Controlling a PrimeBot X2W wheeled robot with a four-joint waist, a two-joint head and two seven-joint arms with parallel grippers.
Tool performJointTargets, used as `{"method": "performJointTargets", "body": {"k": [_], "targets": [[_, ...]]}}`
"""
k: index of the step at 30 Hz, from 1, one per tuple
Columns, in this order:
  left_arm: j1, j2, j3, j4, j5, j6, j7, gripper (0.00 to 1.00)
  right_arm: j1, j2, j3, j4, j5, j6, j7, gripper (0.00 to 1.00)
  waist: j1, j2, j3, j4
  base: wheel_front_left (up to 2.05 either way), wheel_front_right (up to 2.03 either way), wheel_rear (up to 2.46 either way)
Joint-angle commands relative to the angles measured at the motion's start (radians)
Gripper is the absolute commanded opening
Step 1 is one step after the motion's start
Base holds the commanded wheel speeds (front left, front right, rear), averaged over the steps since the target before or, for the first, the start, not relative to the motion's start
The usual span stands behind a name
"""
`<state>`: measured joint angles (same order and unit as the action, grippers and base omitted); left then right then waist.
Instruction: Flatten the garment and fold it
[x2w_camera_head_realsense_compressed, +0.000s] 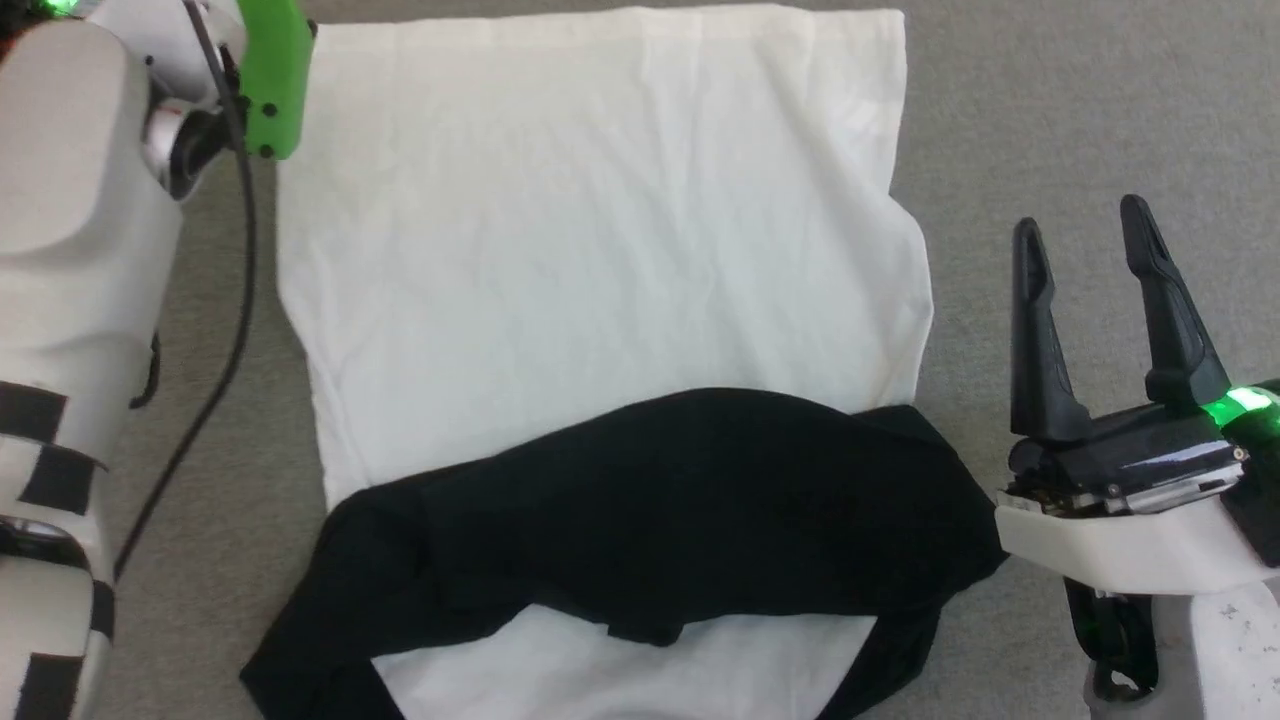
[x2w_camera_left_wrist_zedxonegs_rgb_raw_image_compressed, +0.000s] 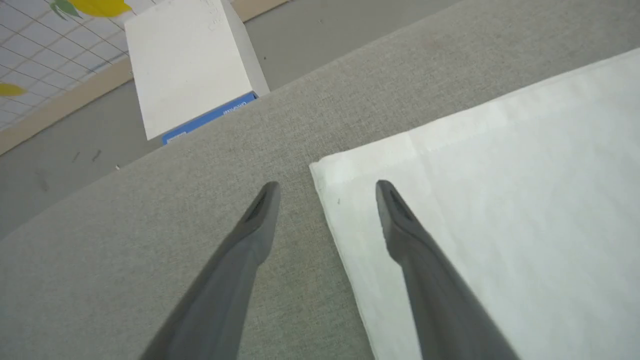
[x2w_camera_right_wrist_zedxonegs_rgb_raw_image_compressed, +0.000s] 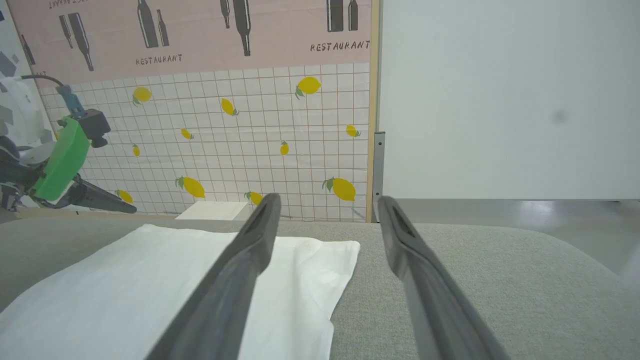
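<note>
Head view: garment (x2w_camera_head_realsense_compressed: 600, 250) lies spread on the grey tabletop (x2w_camera_head_realsense_compressed: 1080, 100). Its white body runs toward the top of the view, mostly smooth with shallow creases. The black sleeves and shoulders are bunched in a band across its near end, with a strip of white below them. Right hand (x2w_camera_head_realsense_compressed: 1082, 215) sits at the lower right over bare tabletop, just beside the garment's right edge. Its fingers are spread and hold nothing. Left arm (x2w_camera_head_realsense_compressed: 70, 200), pale with a green wrist piece, reaches along the garment's left edge to its far left corner.

Left wrist view: left hand (x2w_camera_left_wrist_zedxonegs_rgb_raw_image_compressed: 327, 185) is released and empty, its fingers straddling the hem corner. One finger is over bare tabletop and the other over white cloth. The tips are above the fabric, not touching it. A white box (x2w_camera_left_wrist_zedxonegs_rgb_raw_image_compressed: 190, 65) with a blue edge stands on the floor (x2w_camera_left_wrist_zedxonegs_rgb_raw_image_compressed: 320, 35) past the tabletop's edge.

Right wrist view: right hand is spread wide and well above the tabletop, one finger over the white cloth, the other over grey. The left hand shows at the far left above the hem. The tiled wall (x2w_camera_right_wrist_zedxonegs_rgb_raw_image_compressed: 240, 150) with lemon prints stands behind.
</note>
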<state>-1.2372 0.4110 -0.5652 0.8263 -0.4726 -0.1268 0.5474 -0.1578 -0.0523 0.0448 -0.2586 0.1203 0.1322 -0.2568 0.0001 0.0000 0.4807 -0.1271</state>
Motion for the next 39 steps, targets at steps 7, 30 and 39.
{"method": "performJointTargets", "body": {"k": [7,30,39], "targets": [[-0.058,0.103,-0.122,-0.021,-0.163,-0.004,0.276,1.00,-0.029,0.002,0.039,0.012,-0.028,-0.002,-0.005,1.00,-0.0001,0.0000,0.102,-0.077,0.00,0.00,0.00],[-0.017,0.196,-0.412,-0.242,-0.331,-0.004,0.142,0.00,-0.225,-0.115,-0.055,0.095,-0.049,-0.002,-0.001,1.00,-0.0001,0.0000,-0.069,0.050,0.00,0.00,0.00],[-0.014,0.186,-0.493,-0.294,-0.359,-0.004,0.032,0.00,-0.496,-0.287,-0.006,0.266,0.054,-0.002,0.389,1.00,-0.0001,0.0000,-0.089,0.117,0.00,0.00,0.00]]}}
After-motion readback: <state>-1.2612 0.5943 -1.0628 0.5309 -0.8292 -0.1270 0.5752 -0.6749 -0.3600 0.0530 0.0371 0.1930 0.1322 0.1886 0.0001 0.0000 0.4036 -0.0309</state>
